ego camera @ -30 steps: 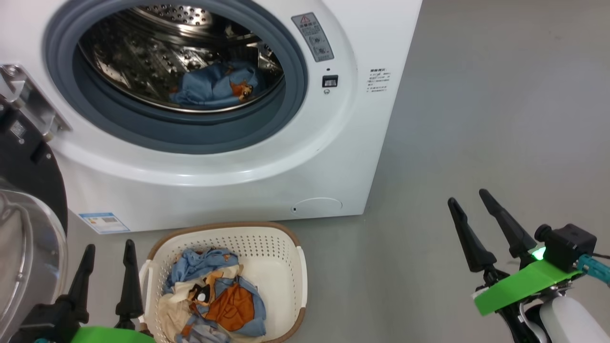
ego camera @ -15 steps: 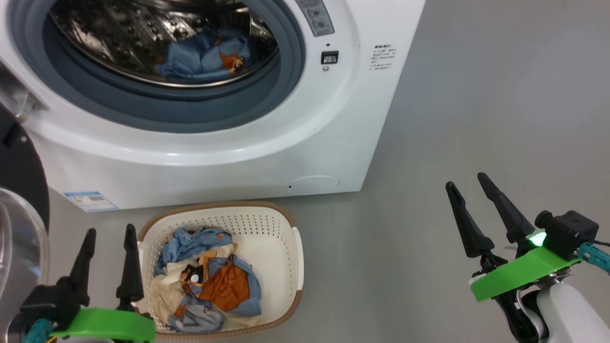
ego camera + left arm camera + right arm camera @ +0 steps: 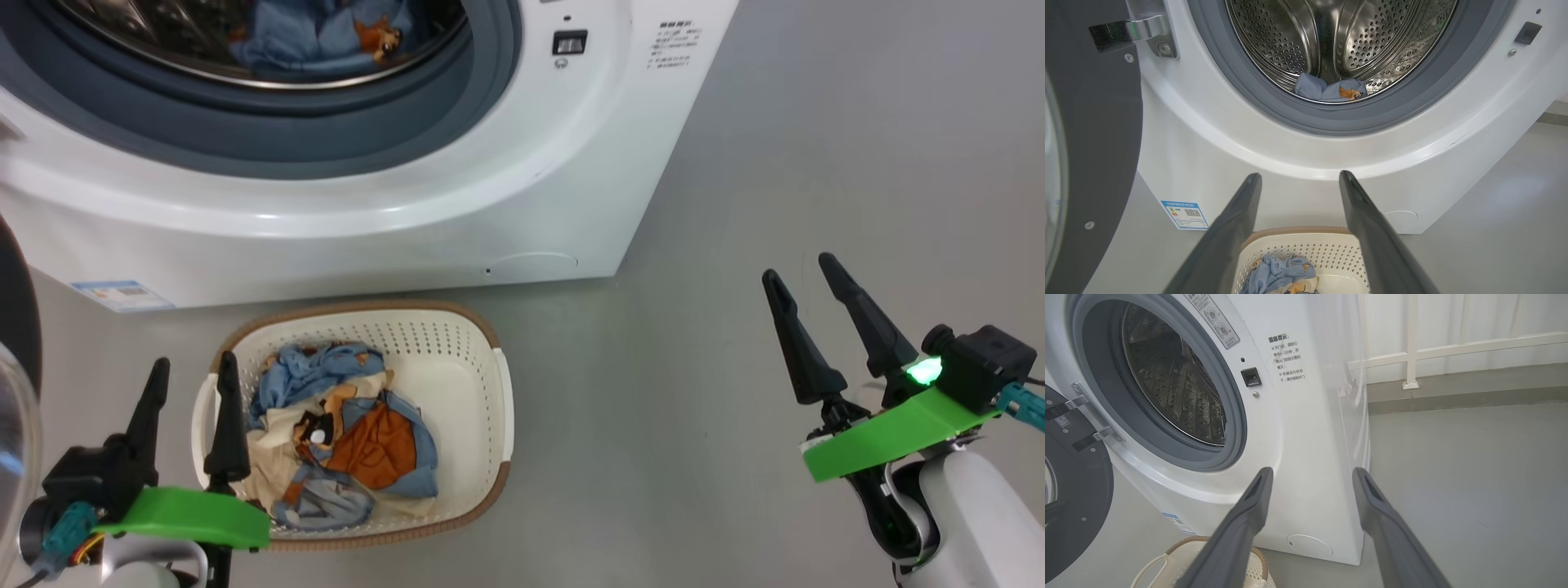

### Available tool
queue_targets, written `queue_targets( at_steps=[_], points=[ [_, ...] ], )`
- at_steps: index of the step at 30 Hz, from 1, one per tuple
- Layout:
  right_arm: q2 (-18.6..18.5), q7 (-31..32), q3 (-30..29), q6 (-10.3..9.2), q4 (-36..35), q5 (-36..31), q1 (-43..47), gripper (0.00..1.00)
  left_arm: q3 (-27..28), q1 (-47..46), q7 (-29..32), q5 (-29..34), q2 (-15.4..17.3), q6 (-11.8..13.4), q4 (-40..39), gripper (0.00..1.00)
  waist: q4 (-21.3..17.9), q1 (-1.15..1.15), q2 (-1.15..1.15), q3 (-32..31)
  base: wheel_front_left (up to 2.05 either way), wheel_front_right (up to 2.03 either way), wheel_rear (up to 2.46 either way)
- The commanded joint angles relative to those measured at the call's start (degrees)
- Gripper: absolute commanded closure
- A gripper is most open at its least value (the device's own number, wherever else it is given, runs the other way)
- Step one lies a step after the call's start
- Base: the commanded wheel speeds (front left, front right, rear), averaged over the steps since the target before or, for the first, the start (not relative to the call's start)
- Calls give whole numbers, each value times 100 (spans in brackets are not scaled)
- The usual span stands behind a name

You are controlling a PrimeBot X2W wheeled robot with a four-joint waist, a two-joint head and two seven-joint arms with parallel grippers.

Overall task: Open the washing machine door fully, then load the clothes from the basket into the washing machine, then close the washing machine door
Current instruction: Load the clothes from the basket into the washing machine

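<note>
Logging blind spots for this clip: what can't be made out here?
The washing machine door: cut by the left edge, all views.
The clothes in the basket: lower pieces buried under the heap, head view.
Printed notice on the washing machine: too small to read, right wrist view.

Laundry corner, white front-loading washing machine (image 3: 1306, 437), bare grey floor (image 3: 1461, 477), white railing (image 3: 1453, 350) behind
</note>
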Motion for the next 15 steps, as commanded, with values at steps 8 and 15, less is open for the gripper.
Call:
queue_targets(
  at_steps=[8, 15],
  points=[
    [-7, -26, 117, 9, -216, -14, -231, 0, 128, -509, -82, -31, 158, -94, 332, 0, -38, 0, 0, 564, 0, 0, 0],
    [19, -26, 133, 9, -280, -5, -420, 0, 105, -933, -101, -24, 192, -178, 904, 0, -84, 0, 0, 975, 0, 0, 0]
  ],
)
